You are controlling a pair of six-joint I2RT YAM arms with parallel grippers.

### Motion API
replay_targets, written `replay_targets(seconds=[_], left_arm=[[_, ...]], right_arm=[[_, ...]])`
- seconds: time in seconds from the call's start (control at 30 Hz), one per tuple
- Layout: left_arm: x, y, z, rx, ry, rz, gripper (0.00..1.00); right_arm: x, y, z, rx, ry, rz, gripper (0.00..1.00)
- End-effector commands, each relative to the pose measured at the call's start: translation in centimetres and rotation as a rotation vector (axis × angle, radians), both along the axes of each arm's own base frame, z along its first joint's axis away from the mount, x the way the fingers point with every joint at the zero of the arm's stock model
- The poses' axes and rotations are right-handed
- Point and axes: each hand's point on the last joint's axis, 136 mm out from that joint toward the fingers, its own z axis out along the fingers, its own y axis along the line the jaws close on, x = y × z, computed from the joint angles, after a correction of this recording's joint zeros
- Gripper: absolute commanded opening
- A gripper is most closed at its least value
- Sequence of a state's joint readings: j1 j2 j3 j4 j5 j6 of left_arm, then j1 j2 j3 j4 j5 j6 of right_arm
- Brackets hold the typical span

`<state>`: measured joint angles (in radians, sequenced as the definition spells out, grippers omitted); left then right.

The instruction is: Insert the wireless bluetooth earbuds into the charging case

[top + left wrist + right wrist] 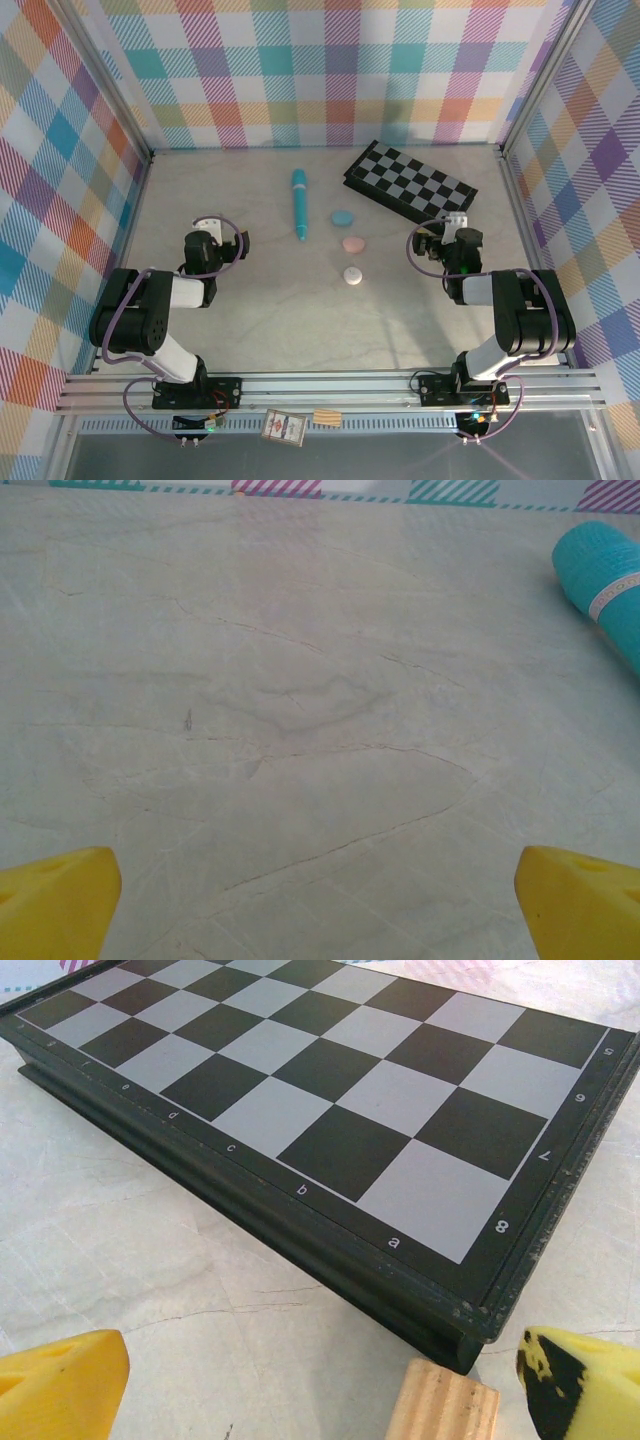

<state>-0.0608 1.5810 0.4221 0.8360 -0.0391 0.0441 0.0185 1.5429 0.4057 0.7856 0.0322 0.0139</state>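
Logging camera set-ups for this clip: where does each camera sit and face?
Top external: high behind the arms, looking down on the pale marbled table; both arms, left gripper and right gripper show.
Left wrist: low, facing along the table toward the long teal pen; its yellow fingertips show.
Right wrist: low, facing the black-and-grey chessboard; yellow fingertips, a small wooden block between.
Shared: top and left wrist, the pen; top and right wrist, the chessboard.

Pen (299, 204) left of three cases (353, 243), chessboard (410, 181) behind right
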Motion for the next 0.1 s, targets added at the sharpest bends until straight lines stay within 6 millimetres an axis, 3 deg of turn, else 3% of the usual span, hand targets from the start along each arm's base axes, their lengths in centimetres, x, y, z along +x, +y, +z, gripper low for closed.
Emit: replay_targets(seconds=[0.0, 0.07], left_arm=[[0.09, 0.36, 0.05, -0.004, 0.000, 0.018, 1.00], [0.09, 0.36, 0.14, -0.005, -0.004, 0.017, 1.00]], right_arm=[[0.59, 0.16, 1.43, 0.009, -0.055, 0.013, 0.99], [0.60, 0.14, 1.43, 0.009, -0.056, 0.013, 0.99]])
